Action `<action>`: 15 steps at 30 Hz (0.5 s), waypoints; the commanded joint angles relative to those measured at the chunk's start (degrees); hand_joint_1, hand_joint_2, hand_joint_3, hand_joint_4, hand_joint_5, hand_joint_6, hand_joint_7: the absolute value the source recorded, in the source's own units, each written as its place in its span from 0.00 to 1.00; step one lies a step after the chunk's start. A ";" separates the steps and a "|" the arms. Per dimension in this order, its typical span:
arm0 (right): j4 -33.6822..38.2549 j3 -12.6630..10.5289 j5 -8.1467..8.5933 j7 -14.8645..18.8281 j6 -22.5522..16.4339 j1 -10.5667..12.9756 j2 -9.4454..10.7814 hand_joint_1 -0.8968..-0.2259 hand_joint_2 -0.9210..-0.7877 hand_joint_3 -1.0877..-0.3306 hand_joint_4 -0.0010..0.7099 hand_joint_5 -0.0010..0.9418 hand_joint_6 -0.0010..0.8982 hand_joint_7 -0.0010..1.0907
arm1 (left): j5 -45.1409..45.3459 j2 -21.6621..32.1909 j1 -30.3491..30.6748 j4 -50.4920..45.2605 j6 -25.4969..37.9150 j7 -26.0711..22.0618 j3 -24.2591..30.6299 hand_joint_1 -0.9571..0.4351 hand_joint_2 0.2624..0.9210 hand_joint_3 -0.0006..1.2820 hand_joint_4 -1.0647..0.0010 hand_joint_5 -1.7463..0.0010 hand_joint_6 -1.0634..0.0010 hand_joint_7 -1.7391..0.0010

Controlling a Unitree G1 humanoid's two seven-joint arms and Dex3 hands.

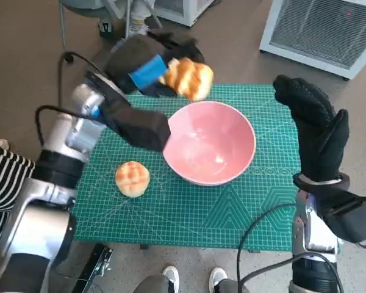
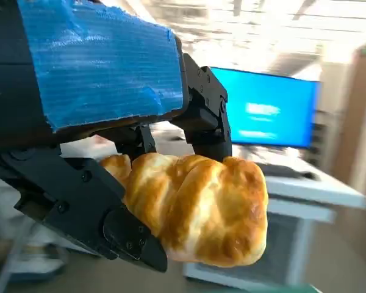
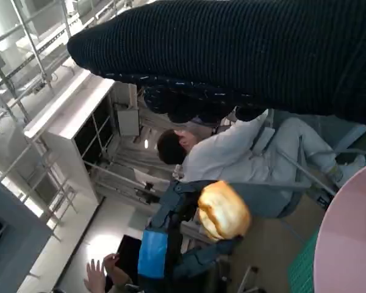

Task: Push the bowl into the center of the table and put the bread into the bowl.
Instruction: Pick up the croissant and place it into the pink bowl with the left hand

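Bread (image 1: 189, 77) is up in the air, a braided golden loaf gripped by the left hand (image 1: 147, 68) above the far edge of the green cutting mat (image 1: 189, 213), just beyond the pink bowl (image 1: 211, 142). The left wrist view shows it plainly: black fingers (image 2: 201, 116) clamp the loaf (image 2: 198, 207) from both sides, the blue tape (image 2: 97, 61) bright across the hand's back. The bowl sits upright near the middle of the mat, nothing inside it. A 2nd piece, a round bun (image 1: 132, 178), lies on the mat to the bowl's left, apart from it. Over on the right, the gloved right hand (image 1: 314, 125) stands raised beside the bowl's right side, fingers straight and close together, holding nothing and touching nothing. The right wrist view catches the loaf (image 3: 222, 209) from the side, the bowl's pink rim (image 3: 348, 238) at the edge, and a person in white (image 3: 226, 152) seated behind.
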 commanded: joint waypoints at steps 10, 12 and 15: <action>0.55 -0.55 1.27 0.81 0.12 1.51 -0.37 0.27 0.00 0.53 0.28 0.00 0.17 0.33 | 1.40 -4.13 1.48 2.66 -4.68 -2.35 -2.95 0.69 1.00 0.06 0.33 0.39 0.45 0.27; 0.55 -0.53 1.12 0.71 0.01 1.53 -0.31 0.28 0.00 0.53 0.28 0.00 0.17 0.33 | 1.79 -4.67 1.13 3.81 -4.88 -2.78 -3.49 0.69 1.00 0.06 0.34 0.39 0.46 0.26; 0.40 -0.51 0.96 0.54 -0.07 1.67 -0.21 0.28 0.00 0.53 0.28 0.00 0.17 0.34 | 1.64 -5.40 0.78 5.21 -4.97 -4.23 -4.07 0.69 1.00 0.08 0.37 0.37 0.47 0.25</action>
